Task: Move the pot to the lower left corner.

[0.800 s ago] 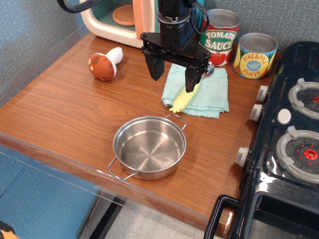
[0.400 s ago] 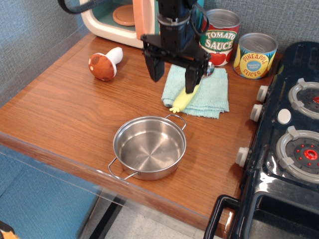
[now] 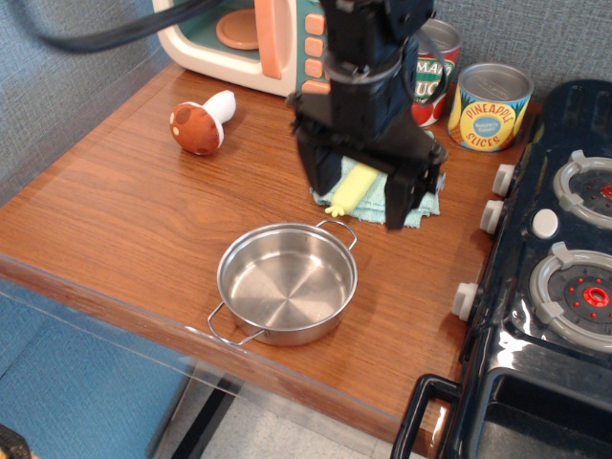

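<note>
- While the pot (image 3: 287, 283) sits upright and empty on the tabletop (image 3: 124, 210), near the front edge and roughly mid-width, nothing holds it; both of its wire loop handles are free, 1 toward the front-left and 1 toward the back-right.
- Tool (image 3: 356, 189) hangs above and just behind the pot, fingers pointing down and spread apart with nothing between them; no contact with the pot is visible.
- Judgement on progress: the grasp is not made, and the pot is not lifted or slid. The approach is the only part under way.
- Lower left corner (image 3: 38, 251) of the tabletop is bare wood grain, well apart from the pot on its left; the front edge there runs along a clear panel.
- Judgement on what is left: descend onto the rim or a handle, close, carry or drag the pot left along the front edge, release.
- Yellow toy (image 3: 351, 189) lies on a light blue cloth (image 3: 421, 206) just behind the pot, partly hidden by the tool; what the toy depicts I cannot tell.
- Toy mushroom (image 3: 201, 121) lies on its side at back-left, well clear of the likely path.
- 2 cans stand at the back: pineapple slices can (image 3: 490, 107) in full view, tomato sauce can (image 3: 432, 72) partly behind the arm.
- Toy microwave (image 3: 244, 38) stands at the back edge; black stove (image 3: 564, 268) borders the tabletop on the right.
</note>
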Robot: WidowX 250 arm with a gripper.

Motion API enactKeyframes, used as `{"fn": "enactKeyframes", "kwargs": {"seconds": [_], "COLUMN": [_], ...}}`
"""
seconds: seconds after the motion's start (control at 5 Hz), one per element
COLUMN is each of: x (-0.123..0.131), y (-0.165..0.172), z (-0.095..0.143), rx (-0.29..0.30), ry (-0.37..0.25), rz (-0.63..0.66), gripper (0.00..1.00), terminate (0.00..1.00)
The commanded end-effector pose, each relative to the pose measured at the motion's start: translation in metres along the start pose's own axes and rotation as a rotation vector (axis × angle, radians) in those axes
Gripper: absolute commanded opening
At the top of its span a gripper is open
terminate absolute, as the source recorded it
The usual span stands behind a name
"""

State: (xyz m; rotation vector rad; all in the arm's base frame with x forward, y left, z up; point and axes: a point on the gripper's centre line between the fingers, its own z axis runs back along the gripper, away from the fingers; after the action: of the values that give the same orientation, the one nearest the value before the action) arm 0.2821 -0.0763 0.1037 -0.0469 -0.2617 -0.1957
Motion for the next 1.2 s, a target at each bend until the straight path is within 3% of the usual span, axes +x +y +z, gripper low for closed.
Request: {"fn": "enactKeyframes", "kwargs": {"seconds": [0.0, 0.2, 0.4, 0.6, 0.8, 1.0], "x": [-0.045, -0.049, -0.051, -0.051, -0.05, -0.04], "y": [-0.019, -0.018, -0.017, -0.018, -0.018, -0.013], "z": [-0.026, -0.049, -0.077, -0.079, -0.077, -0.051], "rx": [-0.05, -0.061, -0.065, -0.069, -0.069, -0.037], "ry": [0.122, 0.196, 0.31, 0.338, 0.307, 0.199], "rz": [-0.033, -0.028, -0.033, -0.025, -0.042, -0.055], "gripper": [1.0, 1.0, 1.0, 0.0, 0.0, 0.0], "terminate": [0.0, 0.0, 0.0, 0.0, 0.0, 0.0]}}
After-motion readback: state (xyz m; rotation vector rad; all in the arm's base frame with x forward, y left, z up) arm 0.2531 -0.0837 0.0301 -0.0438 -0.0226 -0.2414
